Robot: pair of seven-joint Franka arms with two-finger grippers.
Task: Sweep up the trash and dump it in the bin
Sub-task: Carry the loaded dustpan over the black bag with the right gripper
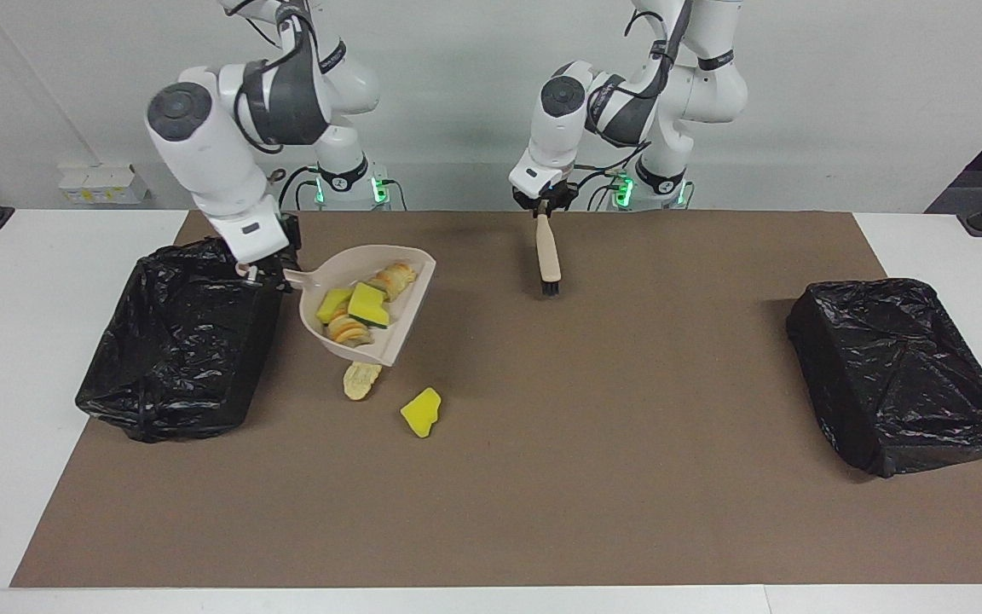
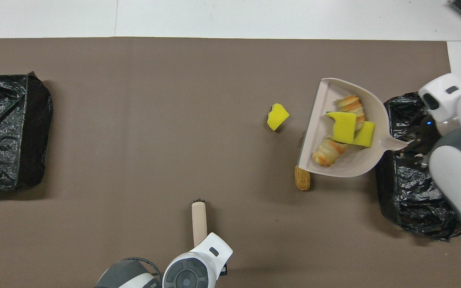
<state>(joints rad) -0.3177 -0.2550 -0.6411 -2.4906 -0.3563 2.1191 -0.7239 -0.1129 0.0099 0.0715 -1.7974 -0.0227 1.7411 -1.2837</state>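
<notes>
Brown-matted table [image 1: 627, 512]: bins [image 1: 176, 341], scraps [image 1: 421, 413]

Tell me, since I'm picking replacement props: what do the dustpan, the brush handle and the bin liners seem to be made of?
Dustpan: apparently moulded plastic, beige, smooth and matte, in one piece with its handle.
Brush handle: pale tan, rounded and even; wood or plastic, the look leaves it open.
Bin liners: thin black plastic film, glossy, with crinkles that catch the light.

White rounded arms, grey joint caps, black cables, green base lights
</notes>
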